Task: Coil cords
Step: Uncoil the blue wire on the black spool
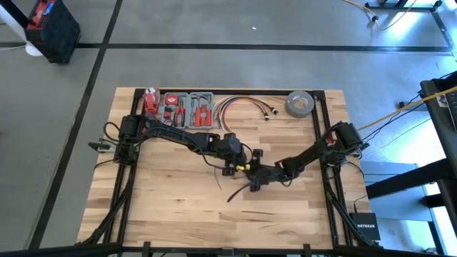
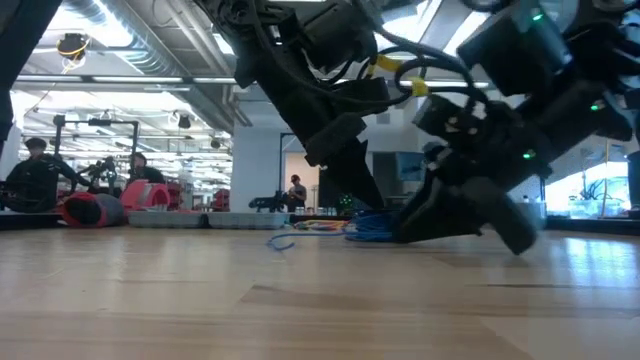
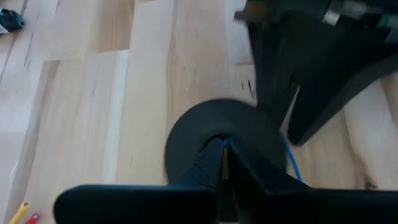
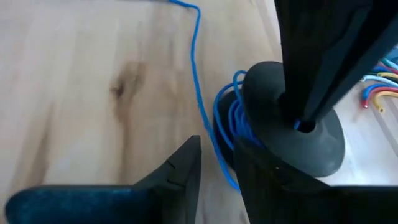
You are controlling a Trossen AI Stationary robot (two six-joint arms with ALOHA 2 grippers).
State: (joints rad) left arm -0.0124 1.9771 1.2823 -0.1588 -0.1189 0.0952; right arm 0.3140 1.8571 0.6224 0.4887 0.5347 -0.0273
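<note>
The left claw (image 3: pixel 225 163) is closed to a narrow slit on the hub of the black disc (image 3: pixel 219 134), near the middle of the worktop (image 1: pixel 171 200). The right claw (image 4: pixel 214 165) is held part open just beside the disc, with the thin blue wire (image 4: pixel 198 93) passing between its fingers; no firm grip on the wire can be confirmed.

Several turns of wire are already gathered beneath the disc, while a loose run trails away across the boards.

Likely faults from this point:
- Slack in the trailing run — turns may spring off the spool.
- A pull applied off-axis — the disc may be twisted out of the left claw.
- Collision of the two claws, since both are crowded against the disc.
</note>
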